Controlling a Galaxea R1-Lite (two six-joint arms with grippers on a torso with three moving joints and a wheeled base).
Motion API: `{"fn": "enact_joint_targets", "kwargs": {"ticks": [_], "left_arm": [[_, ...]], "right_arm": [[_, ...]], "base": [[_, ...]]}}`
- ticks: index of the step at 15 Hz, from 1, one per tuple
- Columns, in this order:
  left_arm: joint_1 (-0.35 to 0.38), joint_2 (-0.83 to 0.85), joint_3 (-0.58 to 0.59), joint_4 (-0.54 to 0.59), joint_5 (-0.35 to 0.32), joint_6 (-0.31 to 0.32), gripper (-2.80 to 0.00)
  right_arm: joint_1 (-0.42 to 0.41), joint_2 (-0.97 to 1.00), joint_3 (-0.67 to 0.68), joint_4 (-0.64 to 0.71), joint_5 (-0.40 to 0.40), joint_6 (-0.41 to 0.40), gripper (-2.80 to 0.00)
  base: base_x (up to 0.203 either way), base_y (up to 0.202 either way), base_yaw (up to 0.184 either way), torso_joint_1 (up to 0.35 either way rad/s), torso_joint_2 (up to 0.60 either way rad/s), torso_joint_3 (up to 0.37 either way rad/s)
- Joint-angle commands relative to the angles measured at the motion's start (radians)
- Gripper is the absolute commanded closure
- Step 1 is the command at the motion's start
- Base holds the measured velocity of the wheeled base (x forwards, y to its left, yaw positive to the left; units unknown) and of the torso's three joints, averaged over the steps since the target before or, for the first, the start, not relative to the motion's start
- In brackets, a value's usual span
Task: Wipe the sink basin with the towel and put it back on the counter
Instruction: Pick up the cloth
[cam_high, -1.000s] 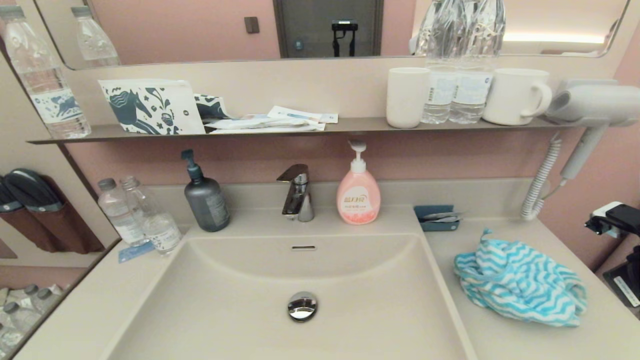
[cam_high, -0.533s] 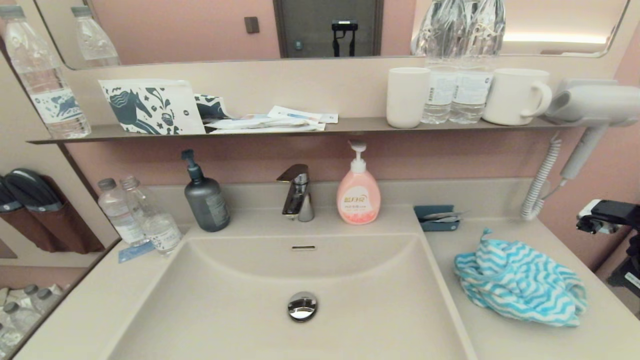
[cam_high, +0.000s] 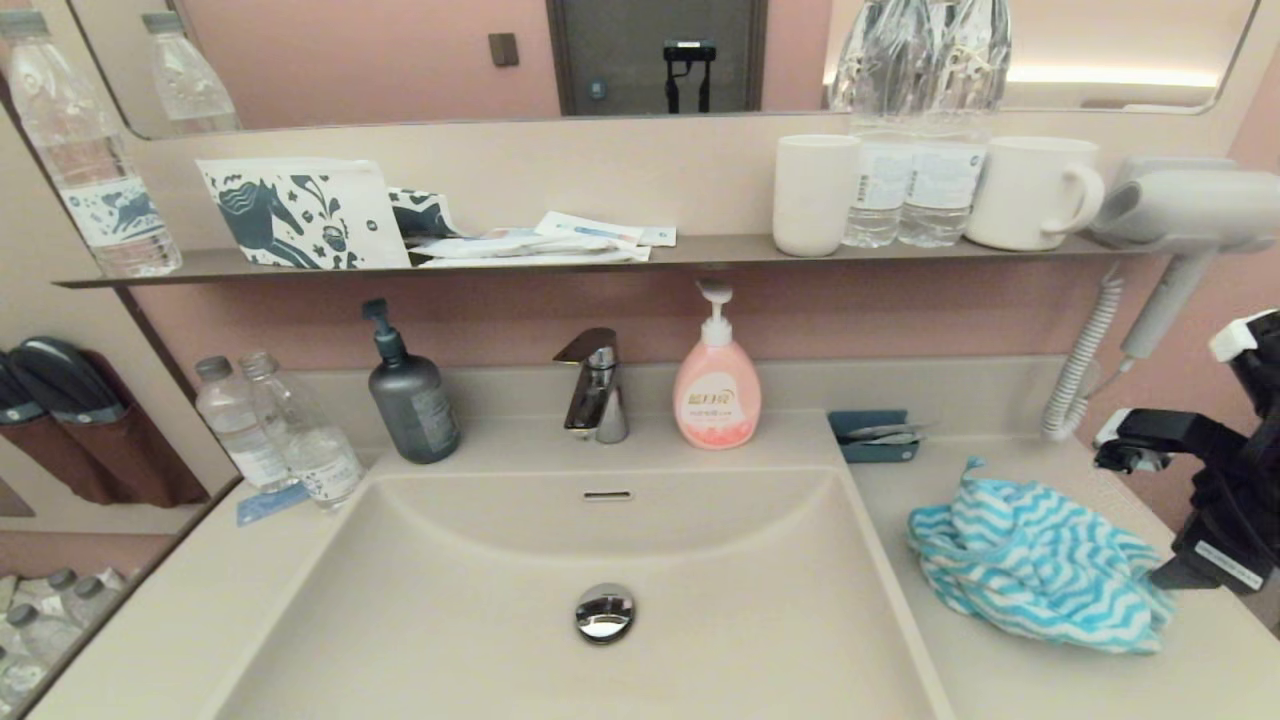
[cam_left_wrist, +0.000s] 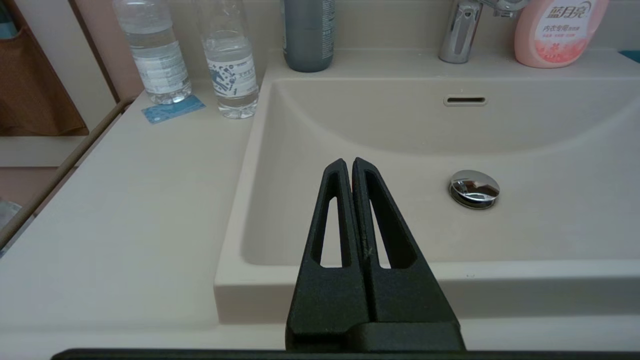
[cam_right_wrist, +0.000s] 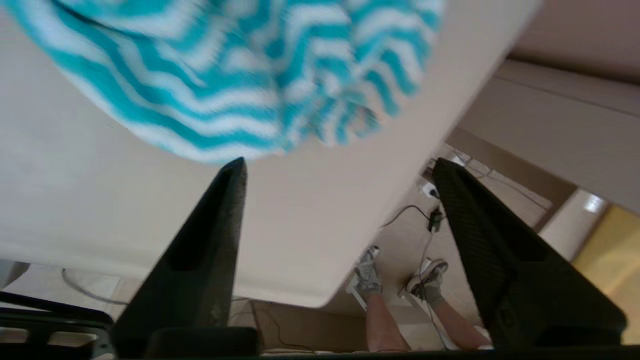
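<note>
One towel (cam_high: 1040, 565) edge behind arm

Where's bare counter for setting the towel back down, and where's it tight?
Free: counter strip between sink basin rim and towel, and in front of the towel; also the broad left stretch in front of the water bottles. Crowded: back edge by grey dispenser, faucet, pink soap bottle, blue tray.
</note>
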Motion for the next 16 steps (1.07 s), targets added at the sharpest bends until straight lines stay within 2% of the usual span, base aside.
{"fn": "enact_joint_targets", "kwargs": {"ticks": [1,5,9,13,16], "left_arm": [[0.000,0.001,0.000,0.000,0.000,-0.001,0.00],[0.000,0.001,0.000,0.000,0.000,-0.001,0.00],[0.000,0.001,0.000,0.000,0.000,0.001,0.00],[0.000,0.001,0.000,0.000,0.000,0.001,0.00],[0.000,0.001,-0.001,0.000,0.000,0.000,0.00]], "right_arm": [[0.039,0.057,-0.001,0.002,0.002,0.019,-2.80],[0.080,0.144,-0.004,-0.071,0.039,0.095,-2.80],[0.071,0.241,-0.055,-0.093,0.039,0.146,-2.80],[0.047,0.335,-0.097,-0.107,0.040,0.156,-2.80],[0.036,0.400,-0.104,-0.201,0.039,0.159,-2.80]], "base": [[0.000,0.000,0.000,0.000,0.00,0.000],[0.000,0.000,0.000,0.000,0.00,0.000],[0.000,0.000,0.000,0.000,0.00,0.000],[0.000,0.000,0.000,0.000,0.00,0.000],[0.000,0.000,0.000,0.000,0.00,0.000]]}}
